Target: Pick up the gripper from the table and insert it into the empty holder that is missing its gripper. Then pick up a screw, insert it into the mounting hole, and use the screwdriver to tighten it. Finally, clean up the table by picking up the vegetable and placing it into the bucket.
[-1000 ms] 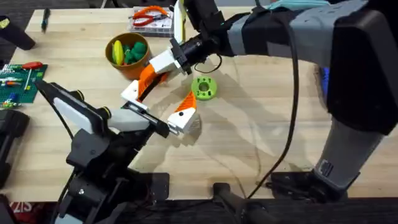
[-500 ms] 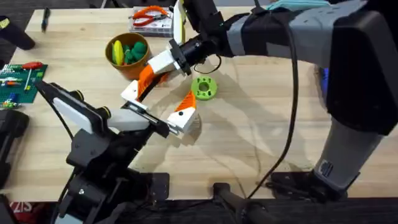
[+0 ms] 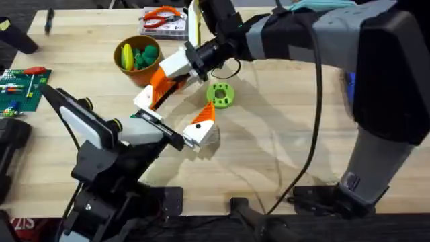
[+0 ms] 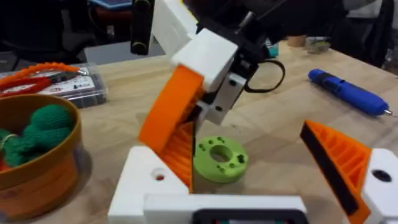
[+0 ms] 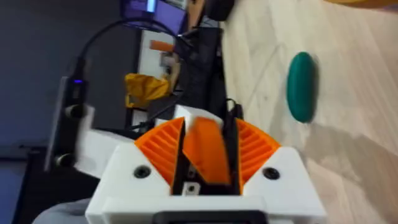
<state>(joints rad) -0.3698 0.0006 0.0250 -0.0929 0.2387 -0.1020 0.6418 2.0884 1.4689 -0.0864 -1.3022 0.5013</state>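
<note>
My right gripper point(image 3: 169, 72) reaches in from the right and is shut on the loose orange gripper point(image 3: 158, 83) point(image 5: 208, 152). That piece slants down into the white holder point(image 3: 143, 101) point(image 4: 146, 190) on one side of my left gripper point(image 3: 176, 107), which stands wide open. A small hole point(image 4: 159, 177) shows in the holder. The lime-green ring point(image 3: 220, 95) point(image 4: 219, 158) lies on the table point(image 3: 269, 148) between the left fingers. The bucket point(image 3: 141, 75) point(image 4: 37, 183) stands just behind. The blue screwdriver point(image 4: 348, 93) lies farther right. The screw is out of view.
Green and yellow toy pieces point(image 3: 138, 55) fill the bucket. Orange-handled pliers point(image 3: 161, 17) rest on a clear box at the back. A green circuit board point(image 3: 17, 87) lies at the left edge, with a black pen point(image 3: 48, 20) behind it.
The left gripper has shifted slightly right and away, and the right gripper with the orange piece moved with it. The lime-green ring has not moved.
</note>
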